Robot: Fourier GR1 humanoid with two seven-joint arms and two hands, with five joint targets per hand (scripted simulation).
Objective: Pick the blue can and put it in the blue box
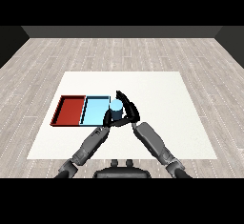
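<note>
so the right hand is holding its fingers open beside the blue can just beside the blue tray's right edge, can isn't looking inside yet, and I can't tell what the left hand fingers are doing.

**Crowded at the blue tray's right edge**

Right hand and left hand bunch around the blue can, blocking the blue tray on its right side. Red tray touches it on the left. Table lies open to the right.
</note>
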